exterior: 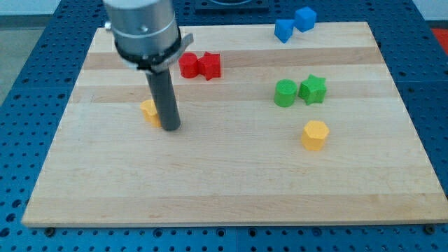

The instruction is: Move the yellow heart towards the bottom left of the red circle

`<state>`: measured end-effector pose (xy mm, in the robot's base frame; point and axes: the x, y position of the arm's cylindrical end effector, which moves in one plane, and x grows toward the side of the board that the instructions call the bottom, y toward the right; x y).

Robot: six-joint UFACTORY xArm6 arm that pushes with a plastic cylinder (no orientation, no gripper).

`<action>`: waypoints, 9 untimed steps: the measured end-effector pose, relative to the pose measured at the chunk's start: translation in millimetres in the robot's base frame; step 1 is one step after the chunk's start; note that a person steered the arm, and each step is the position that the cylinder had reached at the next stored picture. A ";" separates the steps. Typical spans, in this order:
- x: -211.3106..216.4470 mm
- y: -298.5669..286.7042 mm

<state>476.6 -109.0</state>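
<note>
Resting on the pale wooden board (231,189): my tip (172,129), touching the small yellow heart block (149,110) from its 3 o'clock side and partly hiding it. No pincer fitted, only the straight dark rod. Lying at 7 o'clock of the red circle block (188,66), near but apart; red star block (210,66) touching the circle at 3 o'clock.

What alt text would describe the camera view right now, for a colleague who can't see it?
My tip rests against the right side of the partly hidden yellow heart, below-left of the touching red circle and red star. Two green blocks, a yellow hexagon and two blue blocks lie toward the view's right.
</note>
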 end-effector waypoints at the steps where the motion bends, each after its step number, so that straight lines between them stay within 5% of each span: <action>1: 18.1 -31.8; 3: -59.6 -61.5; 5: 10.0 -54.1; 7: -65.9 -14.6; 9: -40.9 -37.7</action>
<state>435.7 -146.8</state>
